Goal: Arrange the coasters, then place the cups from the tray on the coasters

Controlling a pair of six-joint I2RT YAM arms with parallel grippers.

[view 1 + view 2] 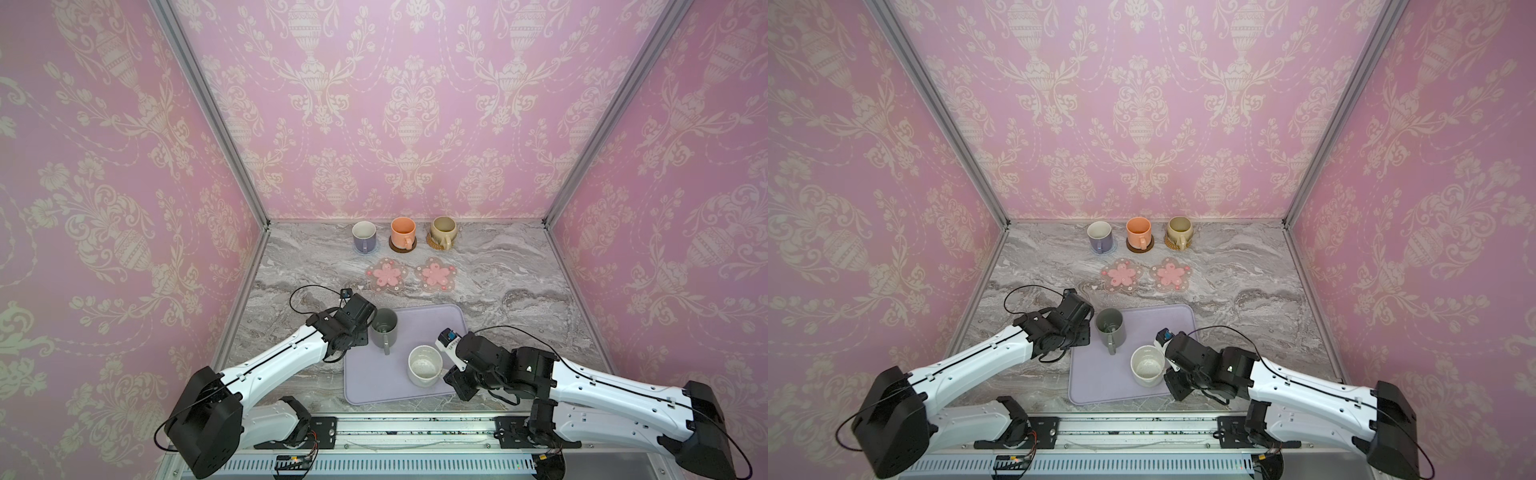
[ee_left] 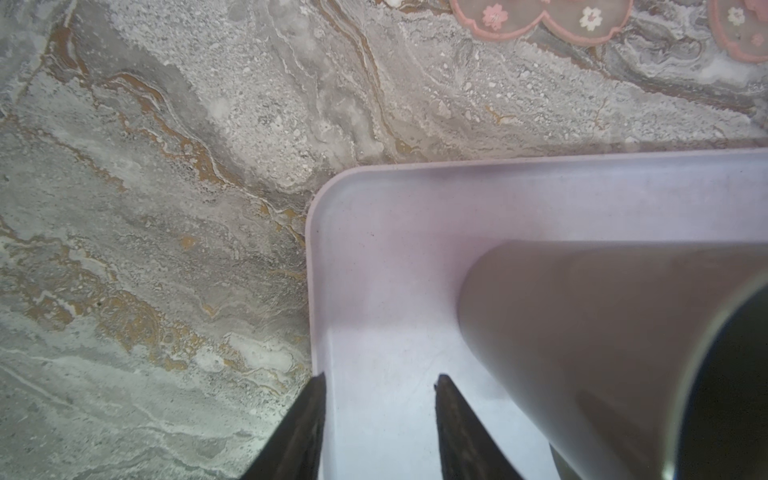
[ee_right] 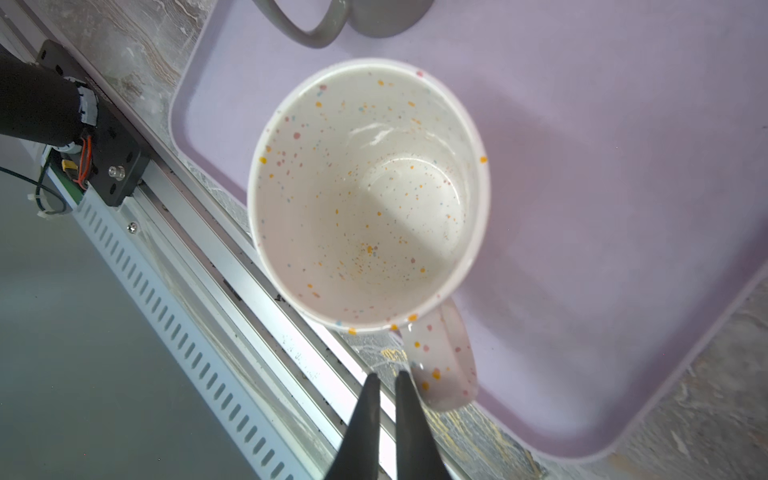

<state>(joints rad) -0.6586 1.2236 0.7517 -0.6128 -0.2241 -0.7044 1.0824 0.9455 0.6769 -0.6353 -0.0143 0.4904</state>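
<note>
In both top views the lavender-grey tray holds a dark grey cup and a white speckled cup. My left gripper is open over the tray's corner, just left of the grey cup, with nothing between its fingers. My right gripper stands open by only a narrow slit beside the speckled cup's handle, holding nothing. At the back, a lavender cup, an orange cup and a beige cup each stand on a coaster. Two pink flower coasters lie bare.
The pink patterned walls close in the marble table on three sides. A metal rail with the arm bases runs along the front edge, right in front of the tray. A black cable loops off the left wrist.
</note>
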